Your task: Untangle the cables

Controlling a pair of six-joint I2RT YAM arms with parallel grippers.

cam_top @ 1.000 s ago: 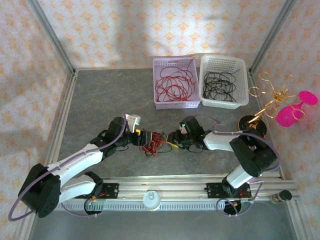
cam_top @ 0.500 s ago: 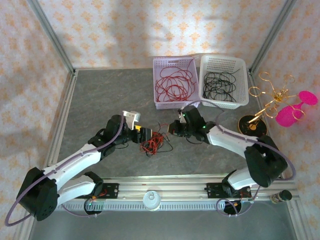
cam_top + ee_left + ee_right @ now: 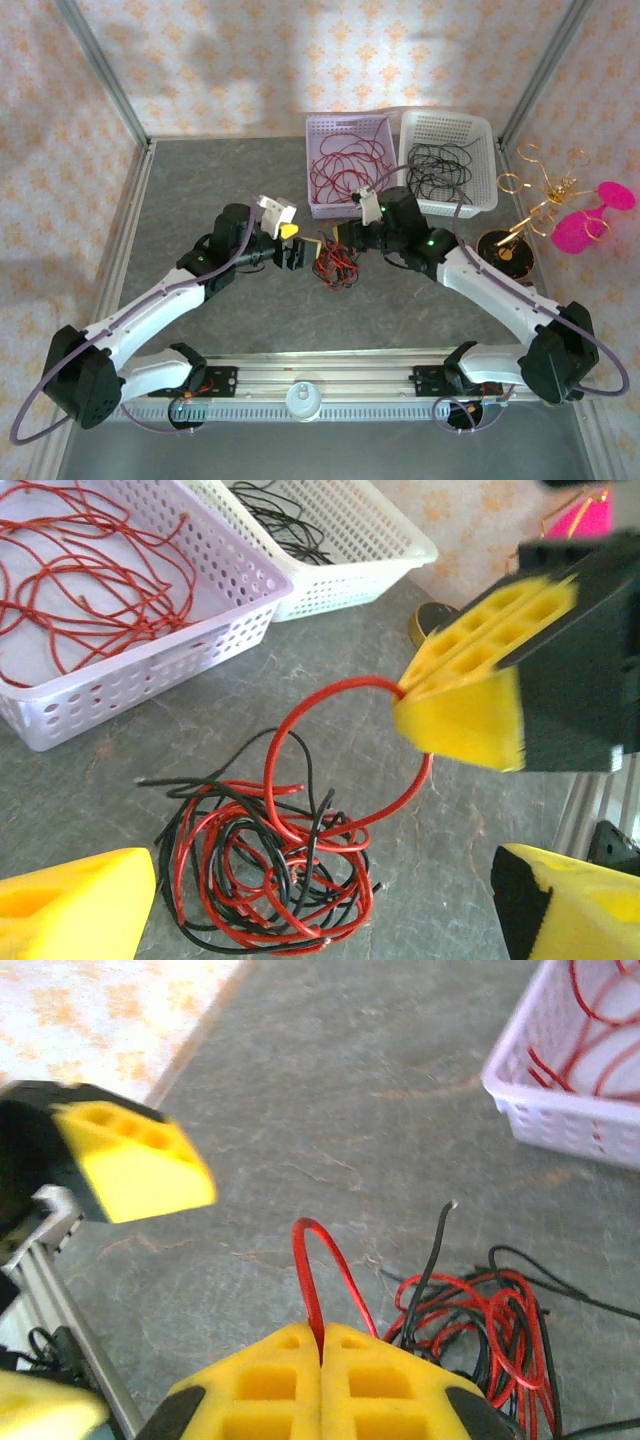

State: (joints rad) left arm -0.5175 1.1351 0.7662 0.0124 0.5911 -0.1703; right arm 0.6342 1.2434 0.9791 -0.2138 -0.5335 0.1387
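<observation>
The cables [image 3: 336,264] lie as a fist-sized red and black tangle on the grey table between both arms. My right gripper [image 3: 322,1336] is shut on one red wire [image 3: 312,1260], whose loop arches up out of the tangle [image 3: 500,1310]. From the left wrist, that gripper [image 3: 470,695] holds the red loop [image 3: 290,720] raised above the pile [image 3: 265,875]. My left gripper [image 3: 325,892] stands wide open over the tangle, one finger on either side, with nothing between them. From above, the left gripper [image 3: 298,250] and right gripper [image 3: 342,238] face each other across the tangle.
A purple basket [image 3: 313,203] with loose red wires and a white basket [image 3: 487,137] with black wires stand just behind the grippers. A gold wire stand [image 3: 545,205] with pink discs is at the right. The metal rail [image 3: 330,362] runs along the near edge.
Both grippers and the tangle have moved away from the near rail toward the baskets. The right arm has stretched out and now holds a red loop raised.
</observation>
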